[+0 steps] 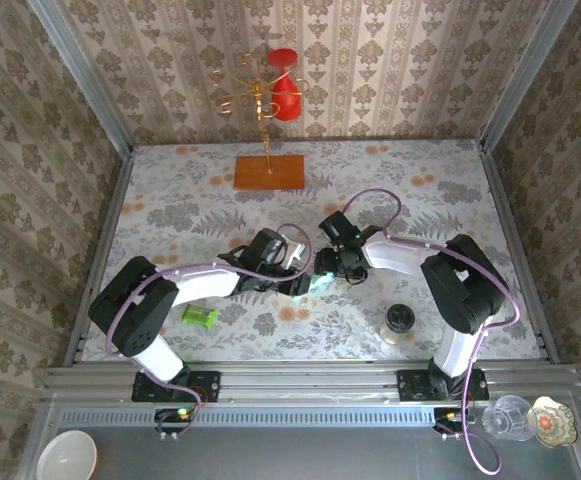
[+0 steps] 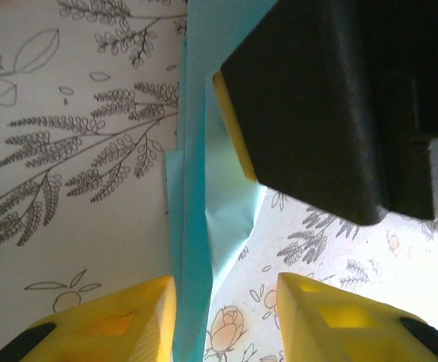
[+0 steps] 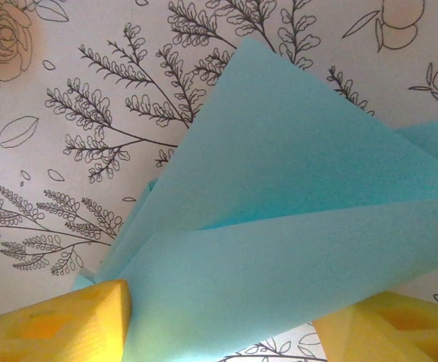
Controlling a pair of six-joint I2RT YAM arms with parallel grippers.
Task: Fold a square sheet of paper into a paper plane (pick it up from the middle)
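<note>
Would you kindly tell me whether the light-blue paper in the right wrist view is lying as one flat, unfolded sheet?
No, the light-blue paper shows overlapping folded flaps that taper toward a point, not a single flat layer.

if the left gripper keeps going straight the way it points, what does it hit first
Most likely the folded light-blue paper, which runs between the left gripper's open fingers. Just beyond it, slightly to the right, is the right gripper. Depth is unclear.
</note>
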